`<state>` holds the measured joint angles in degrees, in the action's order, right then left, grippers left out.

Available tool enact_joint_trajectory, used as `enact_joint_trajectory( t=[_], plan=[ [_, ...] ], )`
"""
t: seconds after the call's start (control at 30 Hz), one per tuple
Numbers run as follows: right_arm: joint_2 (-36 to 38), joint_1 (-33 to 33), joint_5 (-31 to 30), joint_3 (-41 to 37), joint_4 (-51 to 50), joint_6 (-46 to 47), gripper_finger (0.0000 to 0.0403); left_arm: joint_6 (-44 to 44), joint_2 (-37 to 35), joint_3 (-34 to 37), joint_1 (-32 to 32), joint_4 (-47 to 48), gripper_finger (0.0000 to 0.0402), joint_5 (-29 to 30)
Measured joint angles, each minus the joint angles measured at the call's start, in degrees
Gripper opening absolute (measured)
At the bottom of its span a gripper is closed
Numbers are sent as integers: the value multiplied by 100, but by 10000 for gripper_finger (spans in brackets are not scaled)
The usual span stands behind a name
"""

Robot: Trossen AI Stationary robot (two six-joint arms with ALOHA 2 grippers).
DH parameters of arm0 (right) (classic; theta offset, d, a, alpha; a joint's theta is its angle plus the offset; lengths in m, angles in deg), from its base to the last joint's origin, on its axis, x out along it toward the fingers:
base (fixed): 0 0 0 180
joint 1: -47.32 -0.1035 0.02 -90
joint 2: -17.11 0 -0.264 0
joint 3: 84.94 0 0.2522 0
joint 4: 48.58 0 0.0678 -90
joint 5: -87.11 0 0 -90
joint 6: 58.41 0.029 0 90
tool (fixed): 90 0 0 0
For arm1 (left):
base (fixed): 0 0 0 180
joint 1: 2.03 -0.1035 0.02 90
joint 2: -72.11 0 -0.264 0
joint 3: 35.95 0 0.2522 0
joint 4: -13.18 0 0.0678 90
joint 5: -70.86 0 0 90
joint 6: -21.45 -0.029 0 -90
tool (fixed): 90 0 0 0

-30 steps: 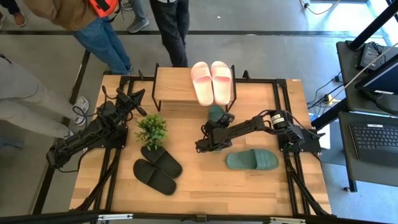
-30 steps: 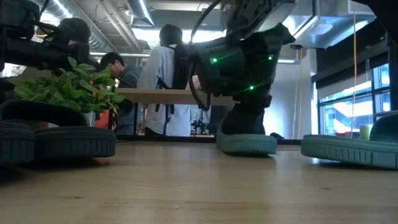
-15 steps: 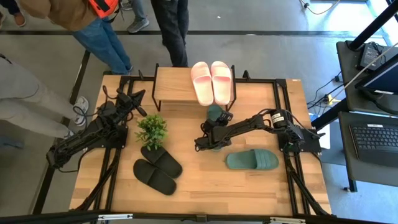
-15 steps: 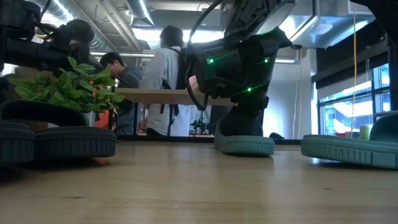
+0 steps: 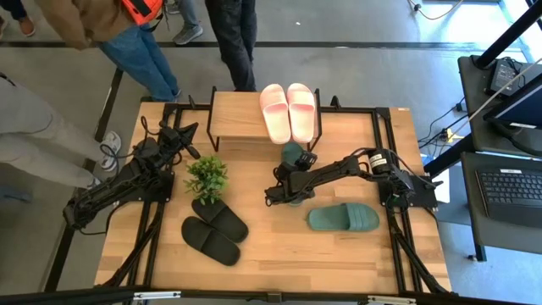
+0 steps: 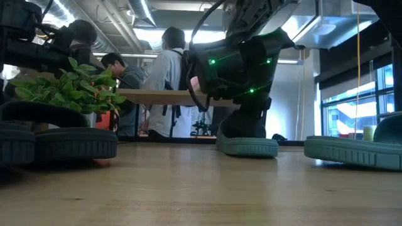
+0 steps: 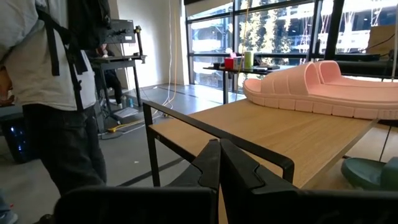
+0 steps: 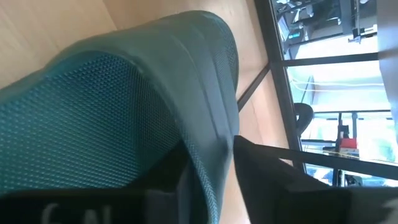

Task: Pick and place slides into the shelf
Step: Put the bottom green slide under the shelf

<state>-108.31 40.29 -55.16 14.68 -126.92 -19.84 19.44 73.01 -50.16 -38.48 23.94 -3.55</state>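
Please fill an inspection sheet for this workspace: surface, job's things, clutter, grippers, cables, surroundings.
Surface: wooden table.
Job's things: pale pink rubber slides on the small wooden shelf; black rubber slides and one sage green slide on the table; the other green slide under the right gripper.
Clutter: small green plant.
Grippers: left gripper shut, idle; right gripper astride that slide's strap.
Cables: along both arms.
Surroundings: people standing behind the table.
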Motion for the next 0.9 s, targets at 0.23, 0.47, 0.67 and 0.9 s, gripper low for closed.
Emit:
enact_joint_trajectory(
  t=[0.23,0.47,0.67,0.9],
  plan=[
    [0,0,112,234,-88,19,157,0,-2,0,1,0,0,0],
    [0,-34,299,543,-320,7,158,1,0,2,0,0,0,-2],
    [0,-141,304,603,-475,20,159,1,-1,0,0,0,0,-2],
    [0,-383,304,603,-522,280,159,-6,0,0,1,-2,0,-2]
  ],
)
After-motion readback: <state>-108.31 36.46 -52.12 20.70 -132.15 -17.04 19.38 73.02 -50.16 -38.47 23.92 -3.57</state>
